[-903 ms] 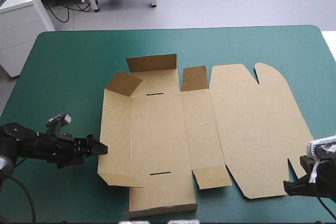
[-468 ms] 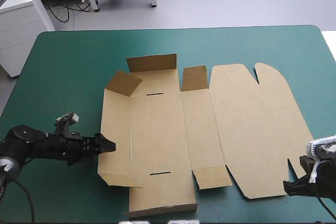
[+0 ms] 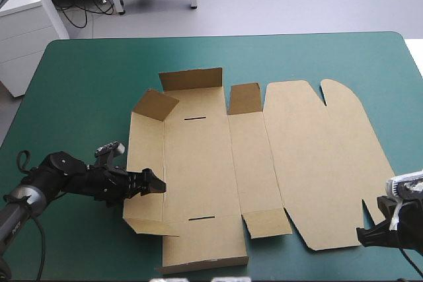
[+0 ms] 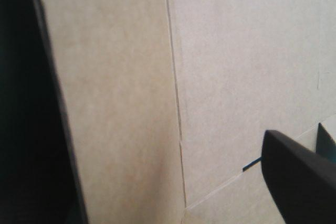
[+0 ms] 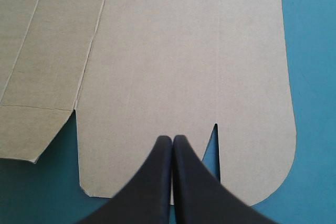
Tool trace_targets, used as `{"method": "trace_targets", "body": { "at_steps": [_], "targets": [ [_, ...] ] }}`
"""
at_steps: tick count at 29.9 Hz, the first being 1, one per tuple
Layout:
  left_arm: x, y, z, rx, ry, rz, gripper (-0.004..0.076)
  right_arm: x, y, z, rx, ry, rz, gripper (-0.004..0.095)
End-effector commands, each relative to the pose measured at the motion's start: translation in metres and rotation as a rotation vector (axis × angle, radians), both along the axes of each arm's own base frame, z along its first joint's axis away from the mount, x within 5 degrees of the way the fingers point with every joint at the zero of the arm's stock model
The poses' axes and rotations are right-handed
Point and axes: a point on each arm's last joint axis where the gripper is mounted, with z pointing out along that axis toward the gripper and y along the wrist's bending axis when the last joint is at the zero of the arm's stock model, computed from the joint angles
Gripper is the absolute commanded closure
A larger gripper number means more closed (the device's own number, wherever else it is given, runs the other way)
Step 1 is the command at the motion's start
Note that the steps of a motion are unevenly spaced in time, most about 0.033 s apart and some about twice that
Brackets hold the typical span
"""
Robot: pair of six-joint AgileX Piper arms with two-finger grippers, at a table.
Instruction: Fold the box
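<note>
Since earlier my left end effector (image 3: 153, 183), spread wide, reached the box (image 3: 264, 156) at its left flap, seemingly stiff, light, grippable there; right end effector (image 5: 172, 145) closed, empty.

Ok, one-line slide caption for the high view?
Open left gripper over the left panel of the mostly flat brown box; shut right gripper by its near-right edge.

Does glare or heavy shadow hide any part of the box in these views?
High view: even light on the box, no glare; the left tool shows plainly. Left wrist view: one black finger blocks a strip of board. Right wrist view: evenly lit, the shut right tool hiding little.
</note>
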Motion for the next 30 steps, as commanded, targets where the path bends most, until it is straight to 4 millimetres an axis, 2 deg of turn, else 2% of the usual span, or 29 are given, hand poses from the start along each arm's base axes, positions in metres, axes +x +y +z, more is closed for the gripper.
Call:
{"method": "trace_targets", "body": {
  "at_steps": [1, 7, 14, 16, 25, 30],
  "targets": [
    [0.007, -0.005, 0.008, -0.063, -0.017, 0.048, 0.0111, 0.001, -0.001, 0.006, -0.009, -0.023, -0.004, 0.0928],
    [0.008, -0.006, 0.01, -0.085, -0.016, 0.06, 0.0377, 0.001, -0.001, 0.006, -0.011, -0.022, -0.002, 0.0928],
    [0.006, -0.007, 0.01, -0.093, 0.0, 0.046, 0.063, 0.002, -0.001, 0.006, -0.017, -0.026, -0.006, 0.0928],
    [0.007, -0.007, 0.011, -0.103, -0.007, 0.05, 0.073, 0.002, -0.001, 0.006, -0.017, -0.026, -0.006, 0.0928],
    [0.008, -0.008, 0.013, -0.094, -0.075, -0.015, 0.0734, 0.002, -0.001, 0.006, -0.017, -0.026, -0.006, 0.0928],
    [0.017, -0.011, 0.035, -0.103, -0.176, -0.137, 0.0734, 0.002, -0.002, 0.007, -0.025, -0.03, -0.011, 0.0928]
  ]
}}
